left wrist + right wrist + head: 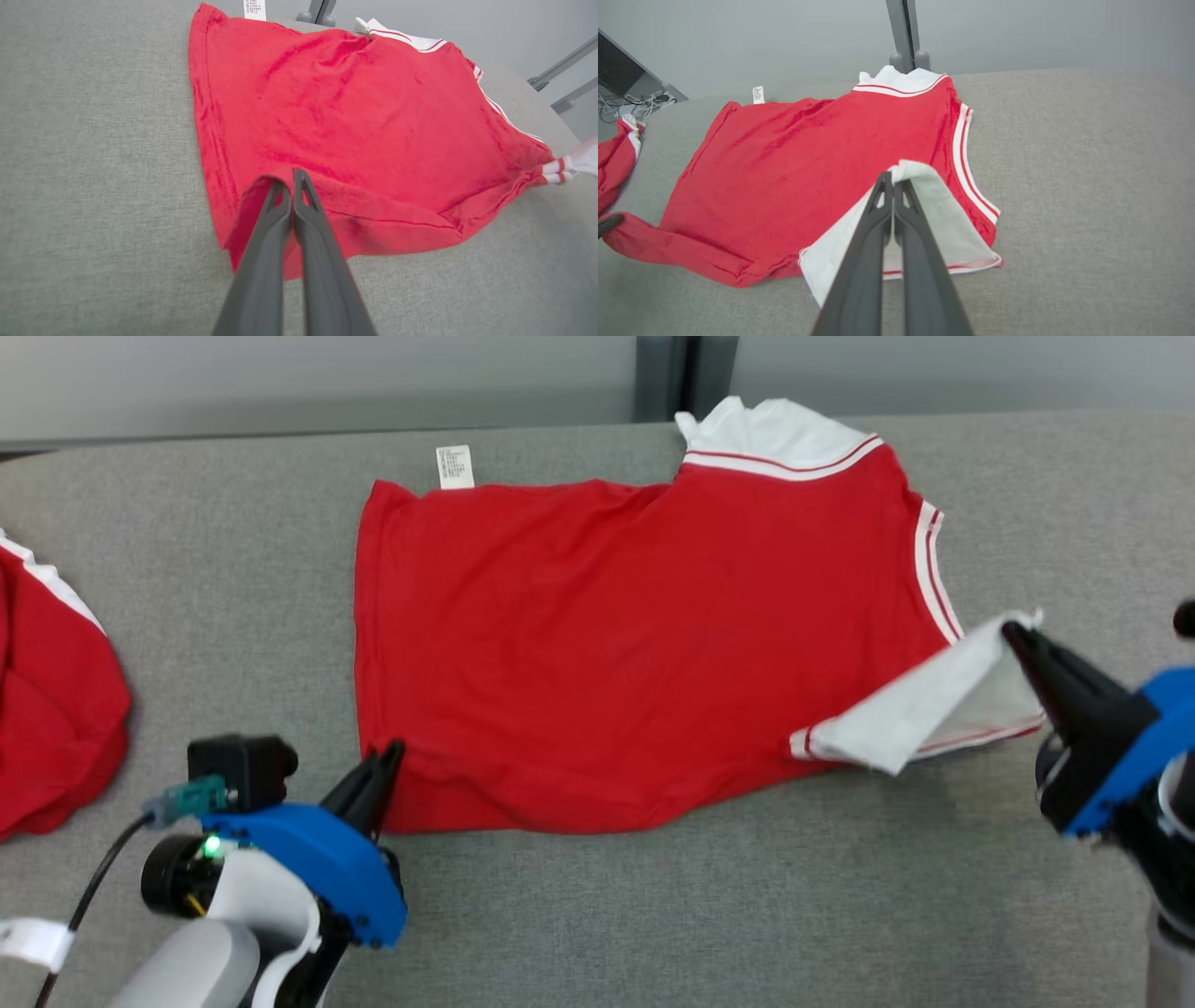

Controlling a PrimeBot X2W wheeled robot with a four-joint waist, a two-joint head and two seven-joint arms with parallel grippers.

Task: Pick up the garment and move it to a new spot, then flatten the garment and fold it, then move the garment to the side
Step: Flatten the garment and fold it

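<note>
Lying spread mid-tabletop (653, 915), the red garment (635, 644) is gripped at two places. The left pincer (390, 751), pressed together, pinches its hem corner at 7 o'clock. The right pincer (1013, 635), likewise closed, pinches the lifted white sleeve (924, 709) at 4 o'clock. A white label (455, 467) at 11 o'clock bears print too small to read. A crumpled red cloth (47, 709) lies at 9 o'clock.

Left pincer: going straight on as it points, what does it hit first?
The red garment itself: the left pincer is shut on its near hem, and the red body lies straight ahead. Height above it is unclear.
</note>
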